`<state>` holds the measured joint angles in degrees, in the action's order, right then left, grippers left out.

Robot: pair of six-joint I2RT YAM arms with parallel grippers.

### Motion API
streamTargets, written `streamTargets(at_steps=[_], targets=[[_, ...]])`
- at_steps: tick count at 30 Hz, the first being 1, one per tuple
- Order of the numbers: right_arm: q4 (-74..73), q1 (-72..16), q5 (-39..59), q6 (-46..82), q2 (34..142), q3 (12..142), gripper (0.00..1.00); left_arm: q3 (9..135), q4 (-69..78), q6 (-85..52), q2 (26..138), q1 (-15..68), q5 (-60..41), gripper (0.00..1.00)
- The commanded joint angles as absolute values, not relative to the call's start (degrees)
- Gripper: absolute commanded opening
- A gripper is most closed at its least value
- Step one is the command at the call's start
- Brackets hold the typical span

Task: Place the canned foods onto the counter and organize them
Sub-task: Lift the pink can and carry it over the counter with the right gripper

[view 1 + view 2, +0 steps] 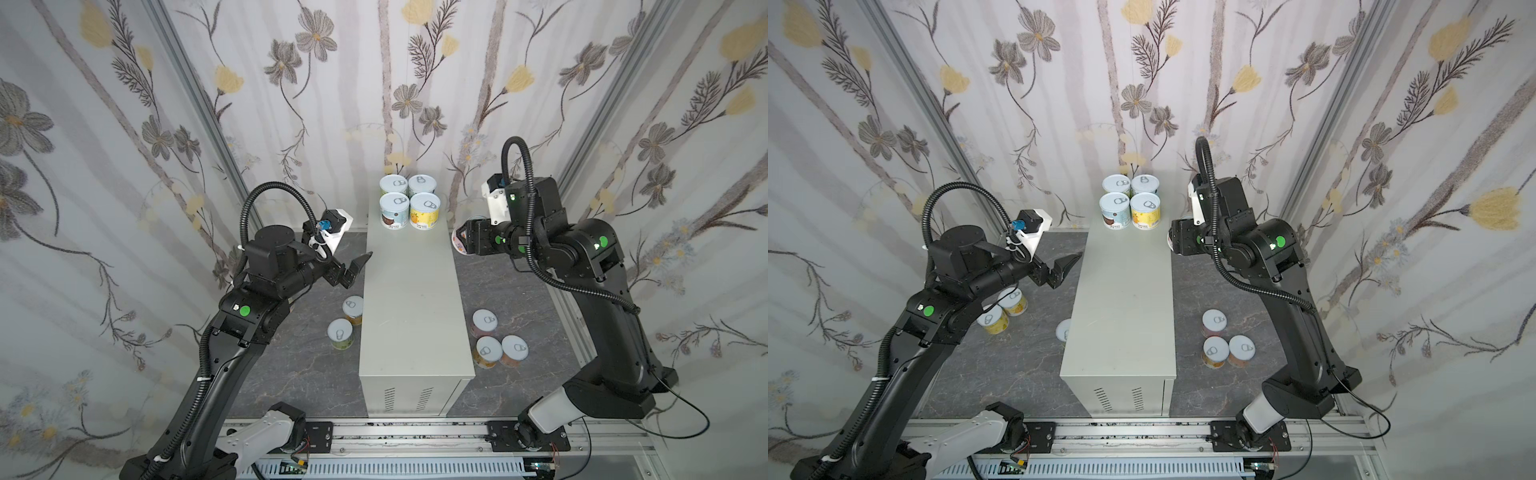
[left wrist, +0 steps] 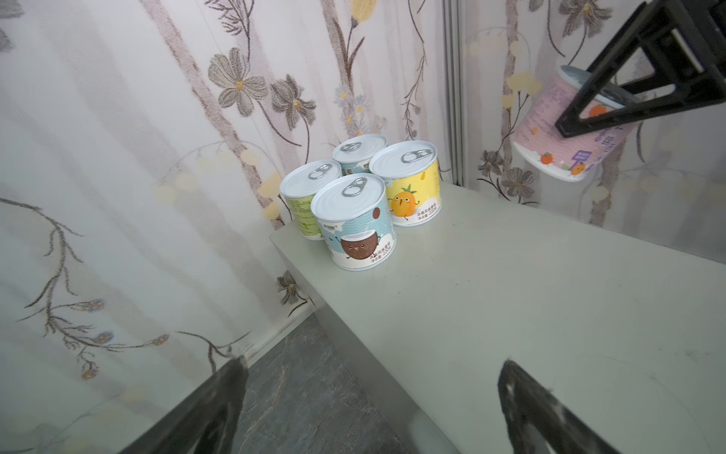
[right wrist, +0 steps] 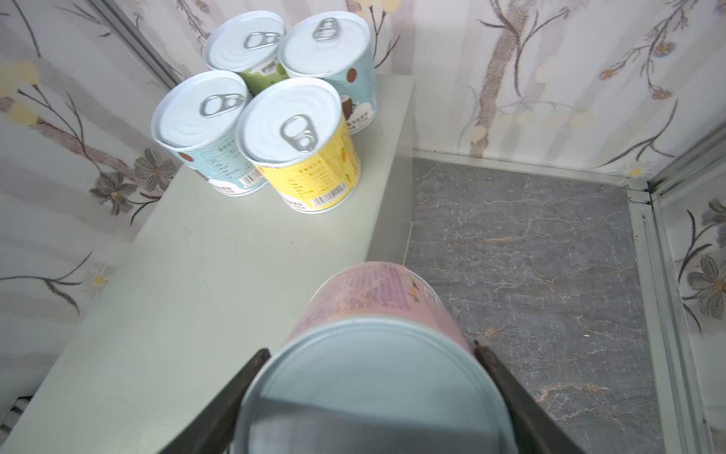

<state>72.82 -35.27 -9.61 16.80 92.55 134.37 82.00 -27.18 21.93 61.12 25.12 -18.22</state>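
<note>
Pink can (image 3: 377,298) clamped inside right gripper (image 3: 370,349); seemingly tilted.

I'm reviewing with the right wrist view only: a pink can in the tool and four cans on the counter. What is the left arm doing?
Observer: The left tool hovers open and empty over the counter, at its left edge.
Operator: Any cans not on the counter?
Observer: Three upright cans on the floor to its right.
Operator: And left?
Observer: Four: two cans beside the counter, two others under the left arm.
</note>
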Motion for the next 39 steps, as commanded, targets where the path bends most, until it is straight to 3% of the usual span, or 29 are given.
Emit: streamTargets(at_steps=[1,9,22,34,35,38,39], targets=[[77.1,-38.5,-11.8,15.6,95.5,137.3,0.46,82.0,-28.5,25.0,61.7,27.3,-16.2,1.0],[77.7,-42.7,-13.2,13.5,98.9,137.1,0.49,83.2,-29.9,25.0,63.3,28.8,-17.0,1.0],[77.7,-44.8,-13.0,10.2,100.4,136.7,0.74,85.2,-32.0,24.9,65.6,29.3,-16.6,1.0],[77.6,-45.2,-11.4,9.5,101.6,136.9,0.81,85.4,-32.1,24.8,66.3,29.3,-16.9,1.0],[77.6,-45.2,-11.4,9.5,101.7,136.9,0.82,85.3,-32.1,24.8,66.4,29.3,-17.1,1.0],[77.4,-45.2,-11.3,9.1,101.4,136.9,1.0,85.4,-32.1,24.7,66.7,29.3,-17.3,1.0],[77.1,-45.2,-11.2,8.8,101.1,136.9,1.0,85.4,-32.2,24.7,66.8,29.3,-17.4,1.0]])
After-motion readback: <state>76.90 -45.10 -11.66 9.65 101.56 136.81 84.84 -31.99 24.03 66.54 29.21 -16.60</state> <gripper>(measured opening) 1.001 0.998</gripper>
